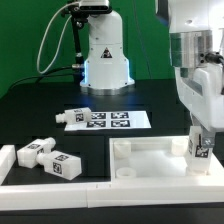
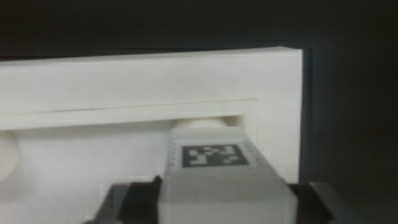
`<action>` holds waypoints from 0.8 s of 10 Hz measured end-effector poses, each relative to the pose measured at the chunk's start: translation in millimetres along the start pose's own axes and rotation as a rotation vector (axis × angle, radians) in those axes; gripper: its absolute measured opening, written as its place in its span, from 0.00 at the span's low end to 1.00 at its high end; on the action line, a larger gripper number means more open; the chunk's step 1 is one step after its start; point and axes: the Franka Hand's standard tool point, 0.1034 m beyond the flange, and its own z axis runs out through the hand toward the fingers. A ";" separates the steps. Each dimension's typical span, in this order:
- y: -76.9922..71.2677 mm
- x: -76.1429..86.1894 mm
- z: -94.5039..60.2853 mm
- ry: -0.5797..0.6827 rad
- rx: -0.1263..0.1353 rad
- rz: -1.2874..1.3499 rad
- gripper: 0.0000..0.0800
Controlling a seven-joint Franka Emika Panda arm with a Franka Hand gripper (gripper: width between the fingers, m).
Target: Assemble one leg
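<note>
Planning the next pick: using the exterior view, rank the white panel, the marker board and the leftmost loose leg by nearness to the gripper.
1. White panel, just under the gripper, exterior view's right.
2. Marker board, mid-table.
3. Leftmost loose leg, far left.

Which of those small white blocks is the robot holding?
The upright leg in the gripper at the exterior view's right; the other three lie loose on the table.
</note>
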 end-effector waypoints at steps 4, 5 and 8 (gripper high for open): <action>-2.3 5.8 -3.8 0.007 0.009 -0.738 0.80; 2.5 11.1 -0.8 0.015 0.010 -0.876 0.81; 1.7 12.4 -0.6 0.036 0.003 -1.091 0.81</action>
